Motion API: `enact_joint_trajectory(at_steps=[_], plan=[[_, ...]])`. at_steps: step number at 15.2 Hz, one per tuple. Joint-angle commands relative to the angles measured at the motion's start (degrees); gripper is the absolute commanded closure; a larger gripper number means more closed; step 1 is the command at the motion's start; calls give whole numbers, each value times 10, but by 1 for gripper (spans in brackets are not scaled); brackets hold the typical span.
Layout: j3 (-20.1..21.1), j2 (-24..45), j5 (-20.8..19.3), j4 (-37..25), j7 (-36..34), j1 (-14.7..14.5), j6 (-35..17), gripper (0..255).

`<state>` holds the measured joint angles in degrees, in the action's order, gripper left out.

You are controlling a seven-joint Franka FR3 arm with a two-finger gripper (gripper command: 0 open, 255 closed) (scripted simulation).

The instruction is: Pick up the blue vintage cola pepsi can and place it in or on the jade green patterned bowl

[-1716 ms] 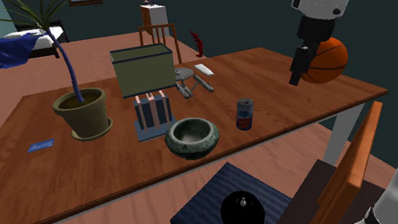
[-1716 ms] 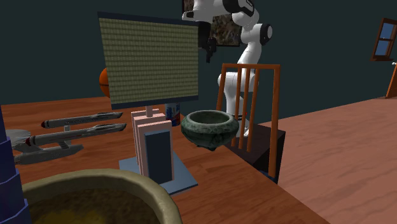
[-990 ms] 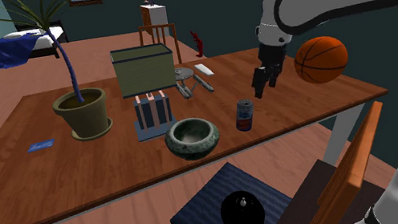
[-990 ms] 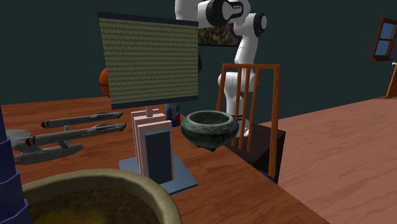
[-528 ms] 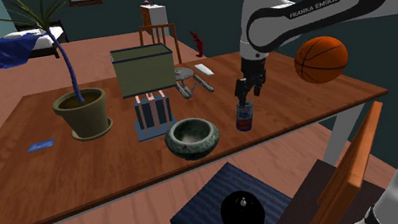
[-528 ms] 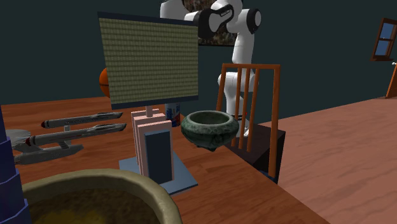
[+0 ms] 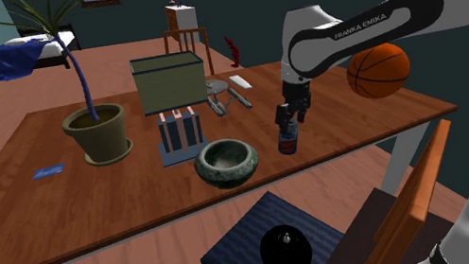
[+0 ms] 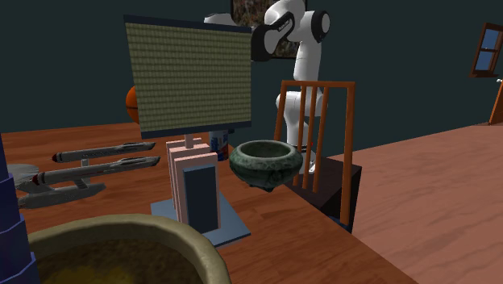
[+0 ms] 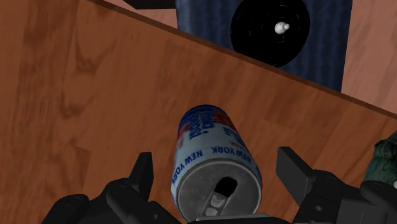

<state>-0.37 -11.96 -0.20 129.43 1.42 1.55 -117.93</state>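
Whereas 1.7 s ago the arm hung high by the basketball (image 7: 378, 70) at the shoulder view's right, we now find the pincer (image 7: 291, 118) swung across & dropped right onto the top of the blue cola can (image 7: 289, 139), i.e. the approach is basically done. The can itself hasn't budged across the frames: upright on the desk (image 7: 137, 193), near its front edge, a bit to the shoulder view's right of the green patterned bowl (image 7: 229, 173) & apart from it. The bowl hasn't shifted either. In the wrist view we look down on the can's lid w/ the two fingers (image 9: 141, 173) standing wide apart, one each side of the can, gaps showing on both sides, so the pincer is wide open & has hold of nothing yet. What this means for the task, in our judgement: transit over, grasp about to start; we'd expect a little more descent so the pads sit lower on the can's body, then a squeeze. The can looks approx. centred btw. the fingers, so no big sideways fix seems needed. Past the desk edge the wrist view catches the chair's blue seat (image 9: 324, 38), so the can sits close to the drop-off & a clumsy close could tip it that way.
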Motion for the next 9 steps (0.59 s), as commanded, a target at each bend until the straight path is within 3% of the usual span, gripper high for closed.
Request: enact_joint_trajectory(at_steps=[1, 6, 7, 9], plan=[[0, 0, 0, 1, 0, 0, -2, 0], [0, 0, 0, 1, 0, 0, -2, 0], [0, 0, 0, 1, 0, 0, -2, 255], [0, 0, 0, 1, 0, 0, -2, 255]])
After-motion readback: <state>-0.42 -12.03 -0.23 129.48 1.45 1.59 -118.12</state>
